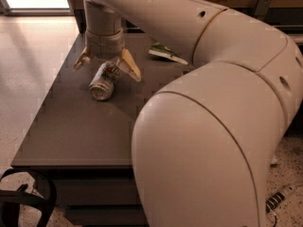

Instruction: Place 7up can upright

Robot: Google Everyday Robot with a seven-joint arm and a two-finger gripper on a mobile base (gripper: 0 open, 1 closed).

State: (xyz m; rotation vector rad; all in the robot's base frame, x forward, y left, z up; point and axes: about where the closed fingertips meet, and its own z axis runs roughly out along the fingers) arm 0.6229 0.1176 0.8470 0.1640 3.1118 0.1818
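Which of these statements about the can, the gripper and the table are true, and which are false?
1. The can lies on its side on the table. True.
2. The gripper hangs over the can, fingers open. True.
3. The can is lifted clear of the table. False: it rests on the table.
4. The green bag lies on the floor. False: it lies on the table, beyond the can.
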